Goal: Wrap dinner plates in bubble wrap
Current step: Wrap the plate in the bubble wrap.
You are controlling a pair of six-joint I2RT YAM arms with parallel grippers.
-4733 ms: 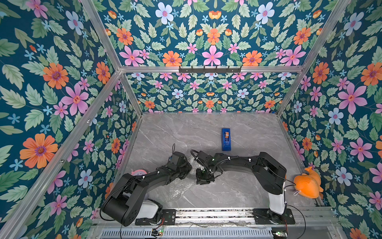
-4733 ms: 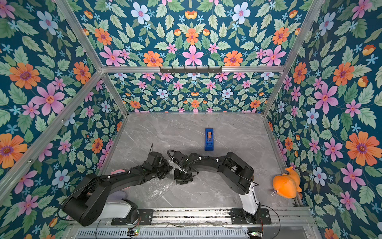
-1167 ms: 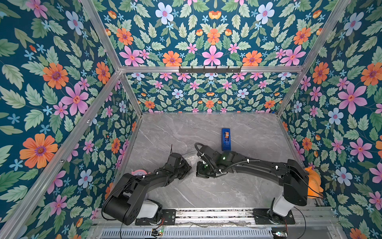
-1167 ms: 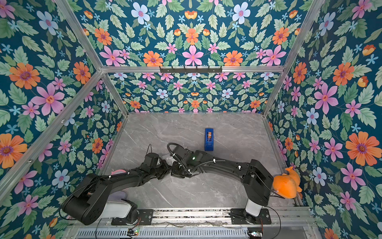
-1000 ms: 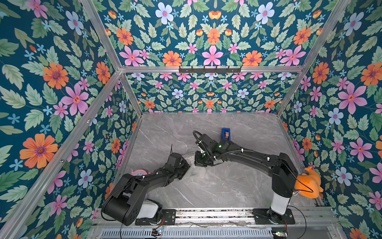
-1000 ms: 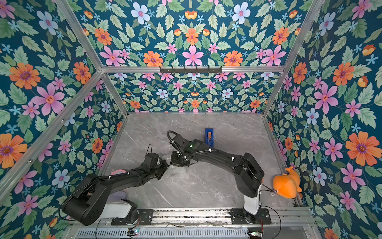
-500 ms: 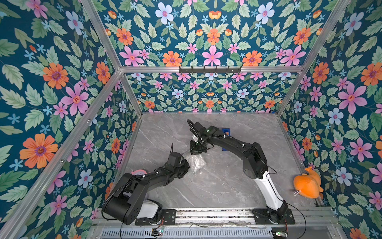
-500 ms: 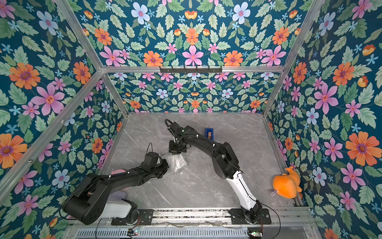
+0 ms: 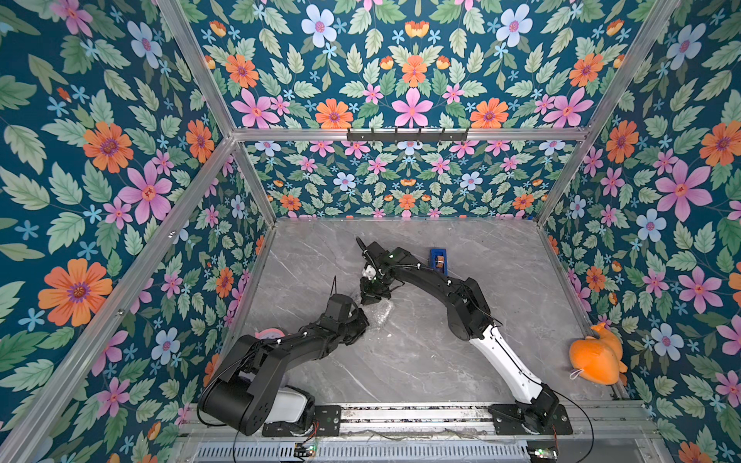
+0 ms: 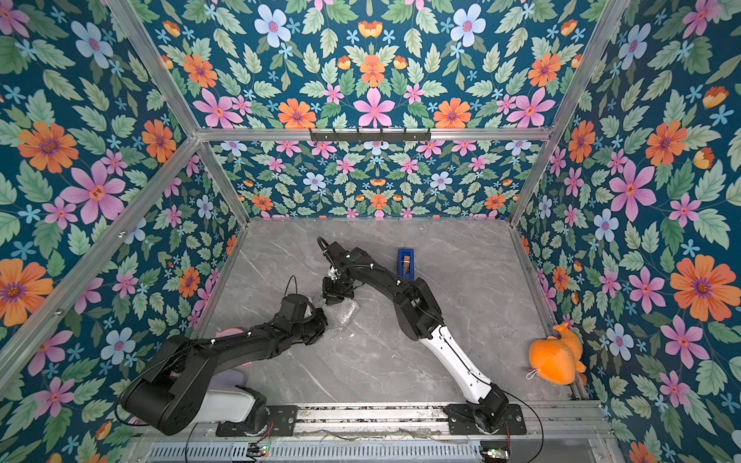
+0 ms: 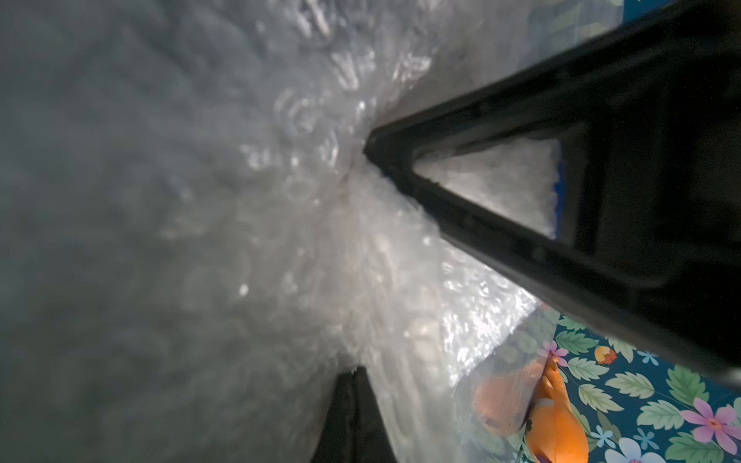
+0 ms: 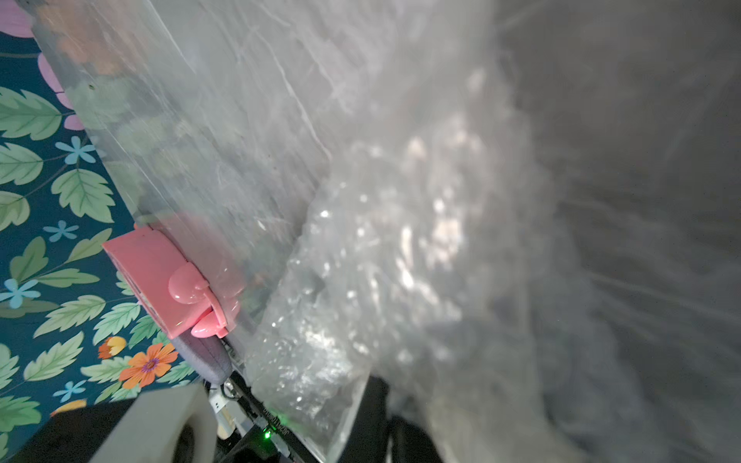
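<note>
1. rail (image 9: 401, 415): aluminium, along the near edge of the grey marble-patterned table (image 9: 421, 360). Both arm bases are mounted on it. Small print beside a green light on this hardware, seen from the right wrist, is too blurred to read.
2. orange plush toy (image 9: 595, 356): on the table's right side, against the flowered wall, well apart from both arms.
3. pink plastic object (image 9: 270, 332): at the table's left edge, just beside the left arm. In the right wrist view (image 12: 160, 276) it shows a round knob, and any marking is too small to tell.
4. left gripper (image 9: 361, 320): low over the table, left of centre, closed on the near end of the sheet. In the left wrist view creases fan out from one black fingertip (image 11: 385, 150).
5. bubble wrap (image 9: 380, 316): clear and whitish, bunched and partly lying on the table between the two grippers in both top views. It fills most of both wrist views.
6. right gripper (image 9: 373, 297): just beyond the left gripper, pointing down, closed on the far end of the sheet.
7. blue tape dispenser (image 9: 438, 259): on the table beyond the right arm, apart from the sheet, with a brown roll inside. No lettering on it can be read.
8. black hook bar (image 9: 407, 134): fixed to the frame on the far wall.
</note>
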